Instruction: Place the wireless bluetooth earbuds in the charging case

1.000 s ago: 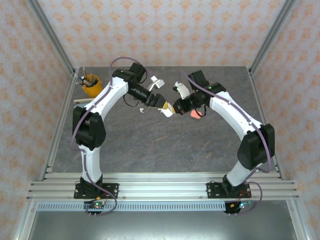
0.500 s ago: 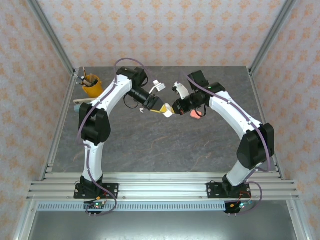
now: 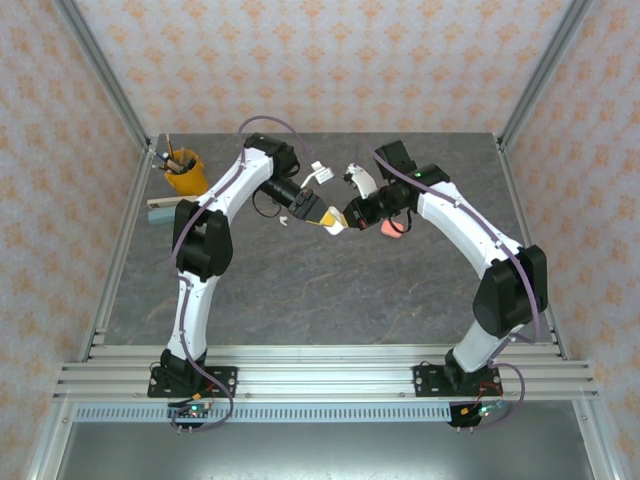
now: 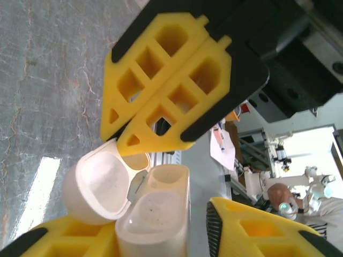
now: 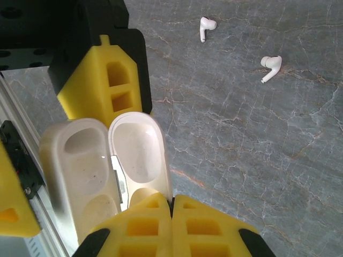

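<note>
1. Jaws of the left gripper (image 4: 155, 225) are seen apart on either side of the open white charging case (image 5: 80, 166). One finger lies against it and a slim gap is left at the other, so no firm grip is shown.
2. Jaws of the right gripper (image 5: 171, 211) are pressed together, their tips at the rim of the lid (image 5: 140, 152). Whether the rim is pinched between them cannot be told.
3. One white earbud (image 5: 206, 28) and a second white earbud (image 5: 269, 65) lie on the table (image 5: 268, 160) at the upper right of the right wrist view, well apart from the case. Its wells are seen empty.
4. If the left jaws are closed unevenly, the case could be twisted away from the right tips and dropped, or the lid could be folded shut.
5. The yellow fingers are crowded together, so a knock between them is judged likely.
6. With both grippers busy at the case, neither is free for the earbuds.
7. Against the earlier top views, the left arm's elbow has been swung up and toward the middle of the frame. The right arm is found unchanged.
</note>
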Robot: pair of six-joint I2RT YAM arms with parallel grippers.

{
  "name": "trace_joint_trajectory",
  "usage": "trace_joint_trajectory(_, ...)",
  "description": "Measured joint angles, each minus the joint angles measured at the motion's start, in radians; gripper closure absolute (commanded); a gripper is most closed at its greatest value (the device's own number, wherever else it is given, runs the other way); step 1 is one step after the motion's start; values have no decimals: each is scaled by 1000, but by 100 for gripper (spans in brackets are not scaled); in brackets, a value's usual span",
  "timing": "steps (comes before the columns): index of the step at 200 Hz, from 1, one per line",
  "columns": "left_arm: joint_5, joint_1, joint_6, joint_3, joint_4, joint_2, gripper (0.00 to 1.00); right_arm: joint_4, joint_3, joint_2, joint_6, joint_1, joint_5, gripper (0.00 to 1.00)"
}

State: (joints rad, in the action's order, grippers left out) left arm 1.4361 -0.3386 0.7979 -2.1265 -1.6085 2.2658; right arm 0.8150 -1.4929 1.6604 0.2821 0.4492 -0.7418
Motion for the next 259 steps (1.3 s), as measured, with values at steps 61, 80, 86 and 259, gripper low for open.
trace_joint_trajectory(61,0,1,16,0,-5,3,79,0,-10,3,0,0,-3,100)
trace_joint_trajectory(80,-3,3,16,0,-8,3,95,0,-11,3,-5,0,2,92)
trace_joint_trajectory(86,-3,3,19,0,-8,3,98,0,-11,3,-8,0,3,84)
trace_joint_trajectory(259,-768,-33,-792,232,692,-364,100,-163,238,-328,-615,-92,272,45)
